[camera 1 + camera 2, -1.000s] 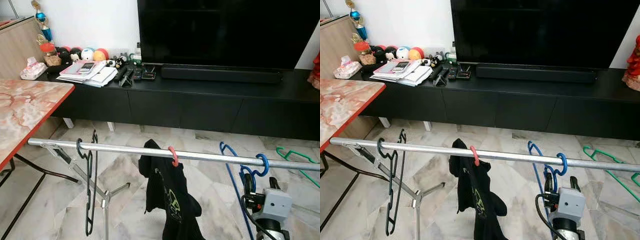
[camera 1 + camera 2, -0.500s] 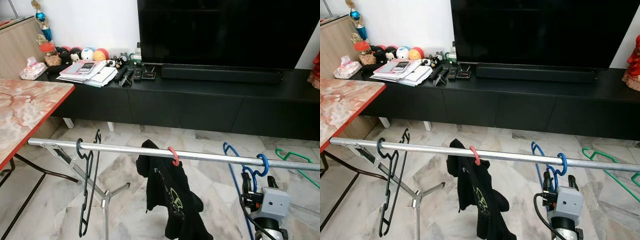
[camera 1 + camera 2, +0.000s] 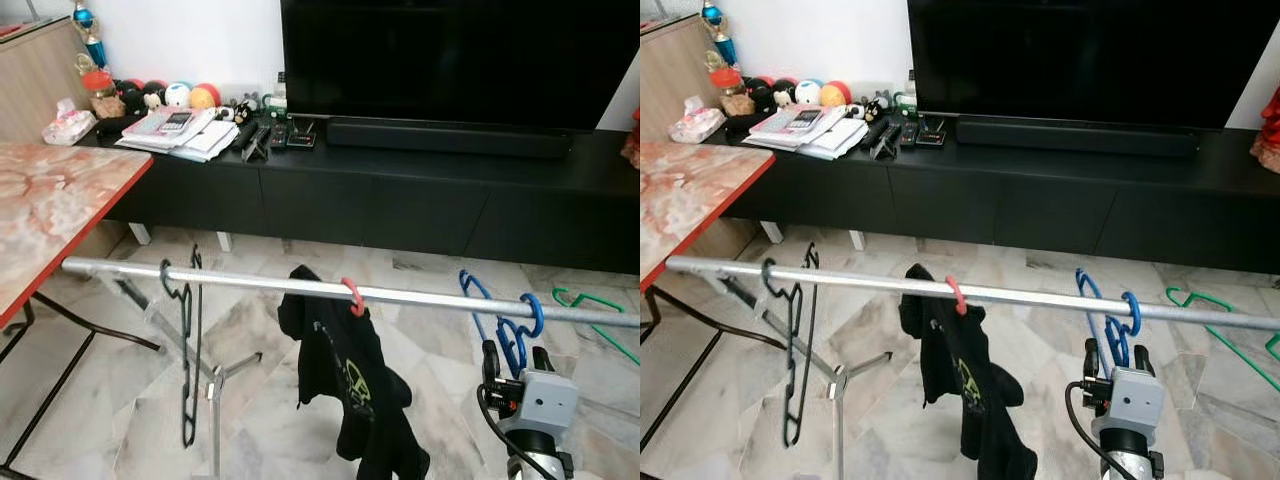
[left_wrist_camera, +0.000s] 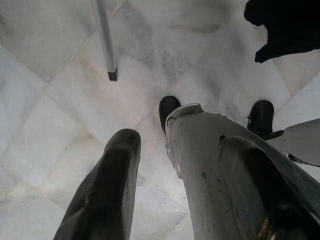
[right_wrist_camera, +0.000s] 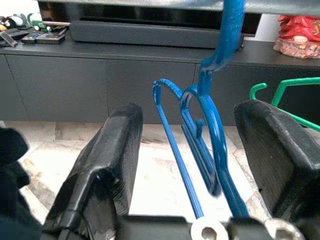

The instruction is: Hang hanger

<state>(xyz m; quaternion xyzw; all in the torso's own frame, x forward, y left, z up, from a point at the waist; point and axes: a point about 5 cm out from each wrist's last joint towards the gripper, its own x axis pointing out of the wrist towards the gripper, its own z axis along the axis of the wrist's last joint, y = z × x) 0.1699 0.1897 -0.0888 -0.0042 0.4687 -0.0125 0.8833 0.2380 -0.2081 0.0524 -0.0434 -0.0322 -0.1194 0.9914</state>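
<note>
blue hanger (image 3: 1110,322): hooked on rail (image 3: 1020,296), robot's right end
right gripper (image 5: 200,165): fingers wide apart, hanger between, not touching
neighbours: black shirt (image 3: 965,385) mid-rail, black hanger (image 3: 795,340) left
on rail, further right: green hanger (image 3: 1220,330)
text: none legible

Premises presenting as home living room. Large black television (image 3: 455,55) standing on long low black cabinet (image 3: 400,195) against white wall, soundbar (image 3: 448,138) lying below screen. Papers (image 3: 180,135), remotes (image 3: 258,138), small toys and balls (image 3: 185,95) crowding cabinet's left end; trophy (image 3: 88,40) standing beside them. Marble-pattern table with red edge (image 3: 55,215) sitting at left. Pale marble tile floor (image 3: 250,400) running throughout. Metal drying rail (image 3: 250,285) on stand carrying black garment (image 3: 350,380) and hangers, indicating domestic laundry use.
</note>
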